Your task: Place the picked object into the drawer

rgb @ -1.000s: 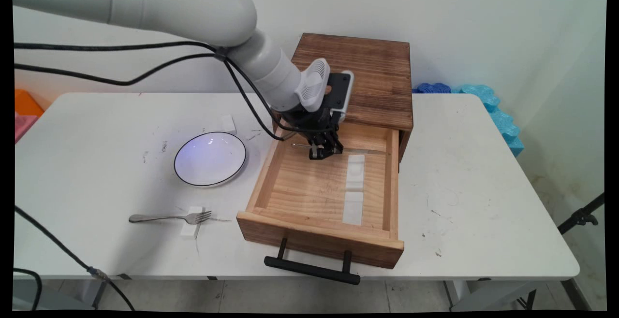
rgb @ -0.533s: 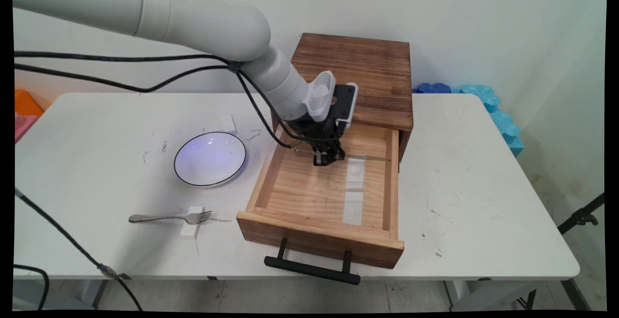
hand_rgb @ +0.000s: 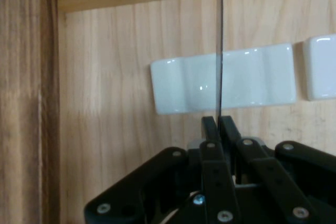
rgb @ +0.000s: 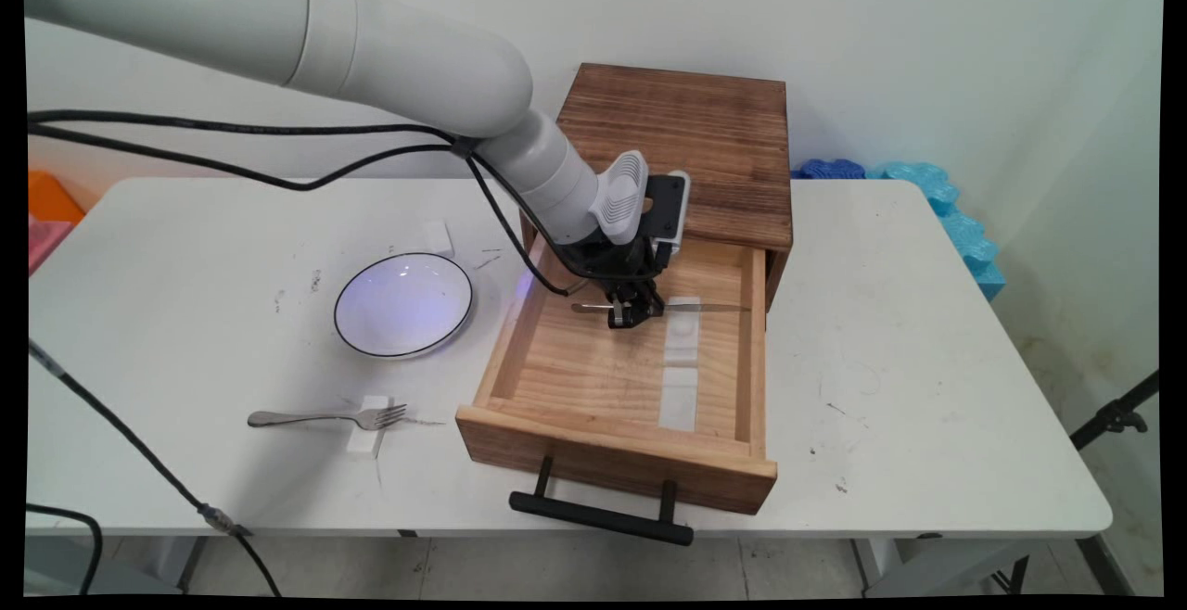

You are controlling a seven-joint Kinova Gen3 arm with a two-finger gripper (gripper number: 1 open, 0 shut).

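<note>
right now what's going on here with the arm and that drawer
The gripper is shut on a table knife and holds it level above the inside of the open wooden drawer. The blade reaches over a white ceramic rest on the drawer floor, with a second rest nearer the drawer front. Out on the white table, a black-rimmed white plate sits left of the drawer, and a fork lies with its tines on a small white block.

Thin metal knife, level, clamped in tool, above white rest in open drawer
</note>
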